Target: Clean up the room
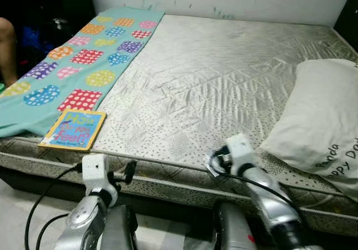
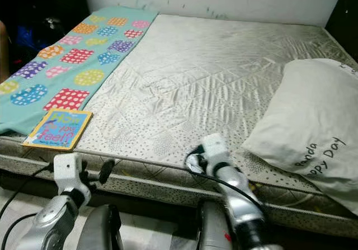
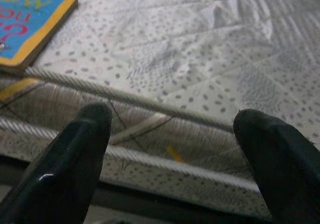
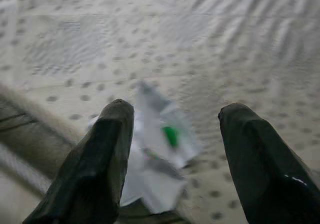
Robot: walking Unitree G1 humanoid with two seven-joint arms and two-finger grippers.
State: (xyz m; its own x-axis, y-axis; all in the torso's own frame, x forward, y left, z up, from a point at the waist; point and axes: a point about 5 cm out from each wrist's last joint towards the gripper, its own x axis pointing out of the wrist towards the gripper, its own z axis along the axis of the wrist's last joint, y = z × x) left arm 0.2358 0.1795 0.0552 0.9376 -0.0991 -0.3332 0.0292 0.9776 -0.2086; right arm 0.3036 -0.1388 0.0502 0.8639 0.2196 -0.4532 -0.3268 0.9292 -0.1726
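Both pincers at the front edge of a bare quilted grey mattress (image 1: 212, 88), w/ a crumpled white paper scrap (image 4: 160, 154) under the right one.

Right pincer (image 4: 172, 134) stands wide, empty, its two black fingers (image 4: 102, 159) either side of the scrap on the mattress edge; the scrap is blurred in the wrist view, a green mark on it is visible but unreadable, and in the head views it is mostly hidden behind the wrist, a sliver at (image 1: 211, 165). Left pincer (image 3: 170, 134) also wide, empty, aimed at the mattress side seam, near a blue-and-yellow children's book (image 1: 72, 128) whose corner is cut off in the wrist view. Book lies at the foot of a teal polka-dot patchwork cloth (image 1: 84, 65). White printed pillow (image 1: 324, 121) sits on the right side, cut off by the frame. A person's limb (image 1: 6, 48) is partly seen at far left.
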